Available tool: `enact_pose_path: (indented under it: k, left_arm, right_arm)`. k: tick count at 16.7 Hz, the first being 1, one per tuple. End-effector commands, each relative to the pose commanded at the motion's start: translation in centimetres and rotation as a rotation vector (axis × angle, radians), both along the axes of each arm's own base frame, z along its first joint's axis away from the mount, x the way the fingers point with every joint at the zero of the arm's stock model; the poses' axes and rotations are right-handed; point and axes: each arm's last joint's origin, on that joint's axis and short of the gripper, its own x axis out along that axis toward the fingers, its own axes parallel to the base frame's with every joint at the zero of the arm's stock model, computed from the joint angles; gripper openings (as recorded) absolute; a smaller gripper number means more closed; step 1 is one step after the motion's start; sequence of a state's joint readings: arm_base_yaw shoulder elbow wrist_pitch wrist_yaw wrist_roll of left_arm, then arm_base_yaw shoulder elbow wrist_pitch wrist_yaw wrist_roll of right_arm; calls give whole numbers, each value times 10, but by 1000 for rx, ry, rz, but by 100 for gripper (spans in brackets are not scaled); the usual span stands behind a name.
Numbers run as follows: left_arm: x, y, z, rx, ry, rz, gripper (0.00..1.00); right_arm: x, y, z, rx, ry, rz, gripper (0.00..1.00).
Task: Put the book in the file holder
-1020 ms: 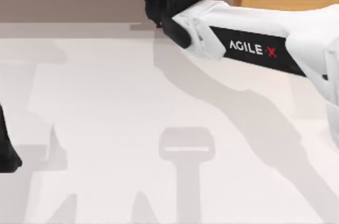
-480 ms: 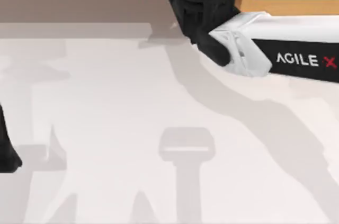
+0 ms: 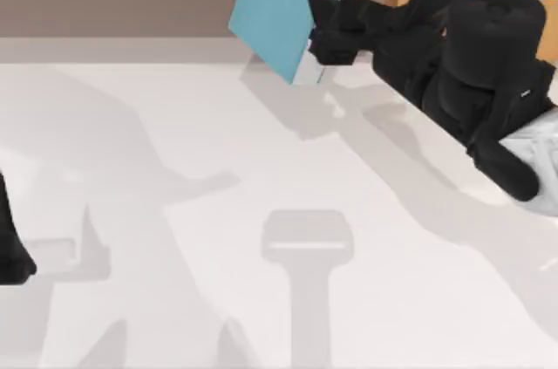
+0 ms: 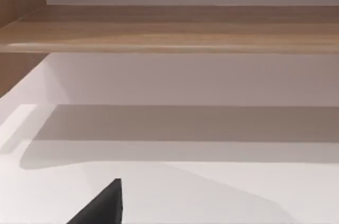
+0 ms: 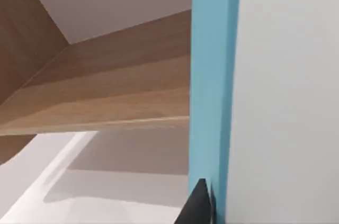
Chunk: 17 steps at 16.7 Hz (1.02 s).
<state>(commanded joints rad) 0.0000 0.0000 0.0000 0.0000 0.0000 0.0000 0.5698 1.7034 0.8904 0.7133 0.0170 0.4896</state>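
Book lifted at the back of the surface (image 3: 174,168)

Our right gripper (image 3: 316,30) fingers pinch the tilted book (image 3: 283,3) in the air; our left arm's finger state we cannot tell.

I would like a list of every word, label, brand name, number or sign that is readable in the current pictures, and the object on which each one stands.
There is no readable text in the current pictures.
The book, held by the right gripper, has a plain teal cover without title or label.
The table carries no markings.
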Motion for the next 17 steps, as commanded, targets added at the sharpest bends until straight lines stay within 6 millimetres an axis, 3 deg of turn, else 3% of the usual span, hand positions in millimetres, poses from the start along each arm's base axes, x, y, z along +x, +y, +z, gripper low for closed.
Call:
enact_pose_path:
  k: [4, 8, 12, 17]
  left_arm:
    - [0, 0, 0, 0, 0, 0, 100]
    - [0, 0, 0, 0, 0, 0, 100]
    - [0, 0, 0, 0, 0, 0, 100]
    - [0, 0, 0, 0, 0, 0, 100]
  right_arm:
    - [-26, -65, -40, 118, 232, 24, 0]
    - [-29, -138, -63, 304, 412, -123, 0]
    - [-21, -214, -67, 535, 483, -347, 0]
    - [-7, -303, -58, 801, 463, -582, 0]
